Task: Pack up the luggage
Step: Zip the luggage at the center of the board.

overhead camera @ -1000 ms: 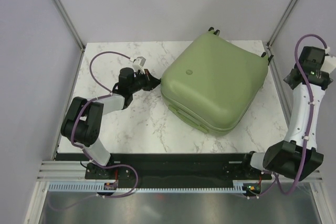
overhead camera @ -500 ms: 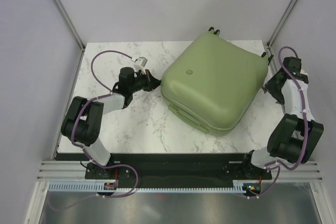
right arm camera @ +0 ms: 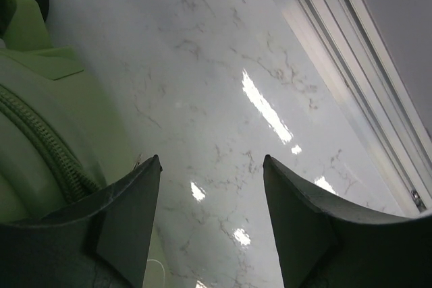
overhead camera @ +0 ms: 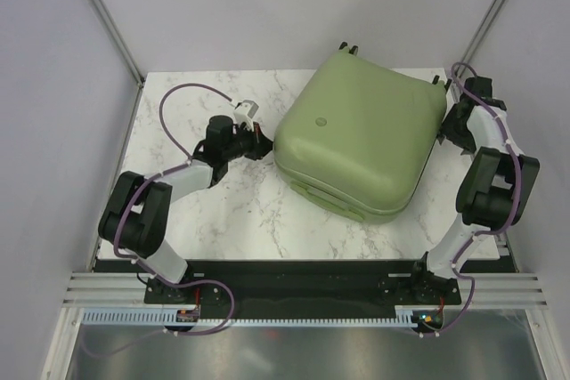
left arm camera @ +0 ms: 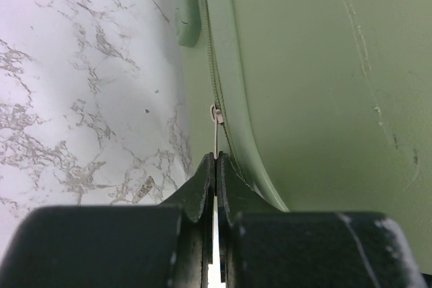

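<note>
Desk [overhead camera: 178, 211], white marble-patterned, carries everything. At left, left fingers [left arm camera: 200, 190] pressed together, clamped on thin pale zipper pull [left arm camera: 217, 116] at left edge of large sage-green hard-shell suitcase [overhead camera: 361, 135]. Suitcase closed, lying flat on desk, centre to right, black wheels [overhead camera: 347, 46] toward rear. At far right, right fingers [right arm camera: 131, 200] stand apart beside its right edge, gripping nothing.

Probably a robotics lab: marble-topped table [overhead camera: 232, 211] boxed by plain panels [overhead camera: 267, 6] and aluminium framing [overhead camera: 102, 17].
</note>
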`<action>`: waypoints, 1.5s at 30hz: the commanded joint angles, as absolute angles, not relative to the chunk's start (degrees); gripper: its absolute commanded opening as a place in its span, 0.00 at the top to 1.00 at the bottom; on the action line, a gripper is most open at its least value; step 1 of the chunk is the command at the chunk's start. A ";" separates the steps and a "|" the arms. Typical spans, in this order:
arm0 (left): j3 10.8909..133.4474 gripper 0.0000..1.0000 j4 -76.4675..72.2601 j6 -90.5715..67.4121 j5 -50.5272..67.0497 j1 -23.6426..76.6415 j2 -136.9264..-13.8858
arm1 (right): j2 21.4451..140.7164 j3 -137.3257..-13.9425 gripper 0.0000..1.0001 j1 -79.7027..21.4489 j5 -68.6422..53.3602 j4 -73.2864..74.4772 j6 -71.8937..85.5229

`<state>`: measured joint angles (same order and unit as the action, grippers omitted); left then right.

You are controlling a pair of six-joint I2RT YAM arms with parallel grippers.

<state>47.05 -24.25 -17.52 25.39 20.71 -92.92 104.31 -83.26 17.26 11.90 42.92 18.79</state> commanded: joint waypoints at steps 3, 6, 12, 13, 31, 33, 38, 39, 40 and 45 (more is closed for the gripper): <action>46.58 0.98 -18.02 -13.36 29.80 28.03 -90.44 | 111.26 -89.20 0.30 12.57 4.49 35.25 18.02; 46.93 0.98 -16.44 -12.57 29.80 30.40 -89.22 | 114.51 -93.15 0.30 11.69 4.04 34.98 16.53; 47.37 0.98 -13.98 -11.60 29.18 36.20 -87.89 | 121.72 -101.68 0.30 9.76 2.46 34.98 13.54; 47.55 0.98 -13.71 -11.60 29.27 36.91 -87.72 | 123.21 -103.08 0.30 9.76 1.07 34.72 13.27; 50.80 0.98 -7.48 -11.08 26.03 44.38 -84.91 | 126.65 -116.60 0.28 9.23 7.24 36.46 14.85; 50.98 0.98 -7.12 -10.99 25.66 44.30 -84.64 | 126.39 -120.65 0.28 10.19 12.63 40.06 16.08; 52.20 0.98 -6.33 -9.85 27.16 43.68 -85.08 | 119.28 -122.97 0.28 19.57 15.91 49.47 24.60; 52.47 0.98 -6.42 -9.76 27.33 43.42 -85.25 | 115.53 -121.83 0.28 20.56 16.34 51.48 24.78; 52.82 0.98 -6.33 -9.67 28.03 43.24 -85.51 | 113.14 -117.47 0.28 21.18 16.35 51.76 24.52; 59.58 0.98 -6.59 -9.32 33.21 42.63 -91.75 | 95.93 -96.28 0.29 21.45 10.66 51.33 27.67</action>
<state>52.14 0.03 -11.94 27.09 42.59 -89.30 105.30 -104.07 23.27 13.63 47.20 23.18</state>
